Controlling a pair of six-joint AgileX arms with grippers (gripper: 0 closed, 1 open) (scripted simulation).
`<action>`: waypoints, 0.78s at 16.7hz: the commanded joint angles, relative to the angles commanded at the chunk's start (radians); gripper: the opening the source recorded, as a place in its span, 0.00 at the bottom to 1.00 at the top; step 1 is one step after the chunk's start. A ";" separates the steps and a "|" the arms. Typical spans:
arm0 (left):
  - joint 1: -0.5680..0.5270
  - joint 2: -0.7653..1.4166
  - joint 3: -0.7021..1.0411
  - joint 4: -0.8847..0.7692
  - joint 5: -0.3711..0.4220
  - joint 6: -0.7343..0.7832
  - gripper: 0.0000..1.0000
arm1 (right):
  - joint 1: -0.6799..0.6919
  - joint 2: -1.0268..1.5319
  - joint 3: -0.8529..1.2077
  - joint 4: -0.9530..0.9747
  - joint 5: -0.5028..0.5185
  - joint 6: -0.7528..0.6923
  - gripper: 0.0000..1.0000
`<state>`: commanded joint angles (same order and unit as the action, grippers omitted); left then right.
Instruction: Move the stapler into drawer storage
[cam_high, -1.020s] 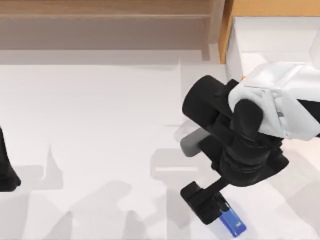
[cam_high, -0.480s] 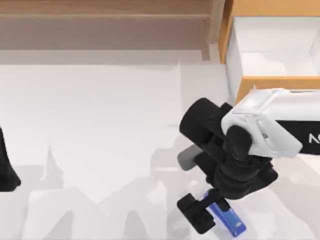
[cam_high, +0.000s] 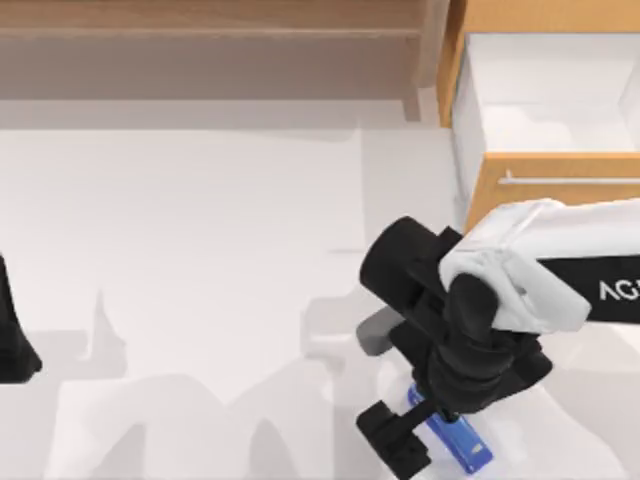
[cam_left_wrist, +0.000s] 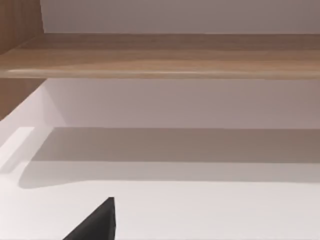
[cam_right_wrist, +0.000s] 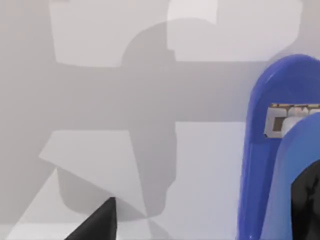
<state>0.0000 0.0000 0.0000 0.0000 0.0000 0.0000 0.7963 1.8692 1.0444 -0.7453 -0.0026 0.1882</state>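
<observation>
Right gripper lowered over the stapler, which lies on the table near its front edge, right of centre and well short of the drawer. The drawer stands pulled out at the back right, white interior exposed, bar handle facing forward. One black finger sits just left of the stapler; the opposite finger is hidden beneath the wrist, so the jaws read as spread around the blue body, though contact cannot be confirmed. Risk, as a judgement: the stapler lies at an angle, and a closure off its middle could pivot or squirt it toward the table edge; a shallow grip on the smooth plastic could slip during the lift to the drawer. In the right wrist view the stapler is cut off at the frame edge. Left arm parked at the left edge; its finger state cannot be told. A shelf spans the back.
</observation>
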 joint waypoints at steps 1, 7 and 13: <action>0.000 0.000 0.000 0.000 0.000 0.000 1.00 | 0.000 0.000 0.000 0.000 0.000 0.000 0.85; 0.000 0.000 0.000 0.000 0.000 0.000 1.00 | 0.000 0.000 0.000 0.000 0.000 0.000 0.40; 0.000 0.000 0.000 0.000 0.000 0.000 1.00 | 0.000 0.000 0.000 0.000 0.000 0.000 0.00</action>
<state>0.0000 0.0000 0.0000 0.0000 0.0000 0.0000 0.7963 1.8692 1.0444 -0.7453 -0.0026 0.1882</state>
